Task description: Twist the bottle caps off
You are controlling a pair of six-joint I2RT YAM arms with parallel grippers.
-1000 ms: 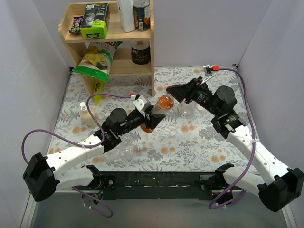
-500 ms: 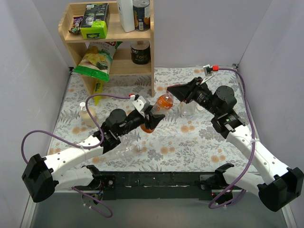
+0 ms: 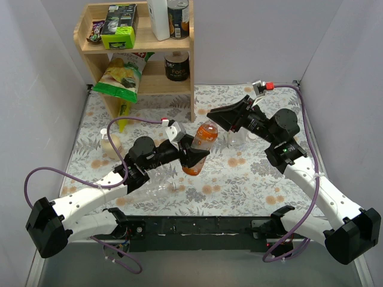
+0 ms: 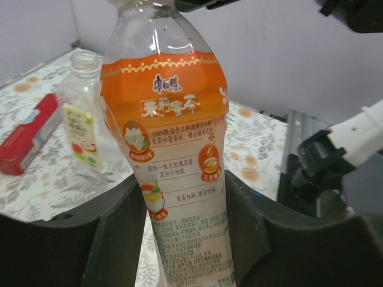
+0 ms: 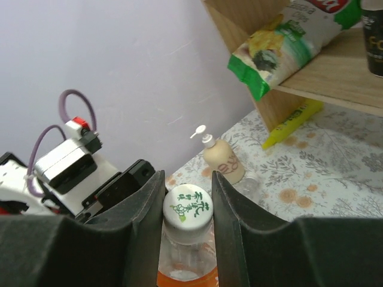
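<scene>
My left gripper (image 3: 192, 153) is shut on the lower body of the orange-liquid bottle (image 3: 201, 142) and holds it nearly upright above the table; in the left wrist view the bottle (image 4: 173, 131) fills the gap between the fingers of the left gripper (image 4: 182, 186). Its white cap (image 5: 187, 207) with green print sits between the fingers of my right gripper (image 5: 187, 178), which touch it on both sides. In the top view the right gripper (image 3: 210, 114) is over the bottle's top. A colourless bottle (image 3: 158, 190) lies on the table; another (image 3: 234, 137) stands uncapped.
A wooden shelf (image 3: 192, 66) at the back left holds a chips bag (image 3: 122, 75), dark tins (image 3: 177, 66) and a white container (image 3: 158, 18). A pump soap bottle (image 3: 108, 143) stands at the left. A red packet (image 4: 27, 134) lies near the uncapped bottle (image 4: 84, 113).
The left gripper has tipped the orange bottle more upright and shifted it slightly right. The right gripper has closed in over the cap.
</scene>
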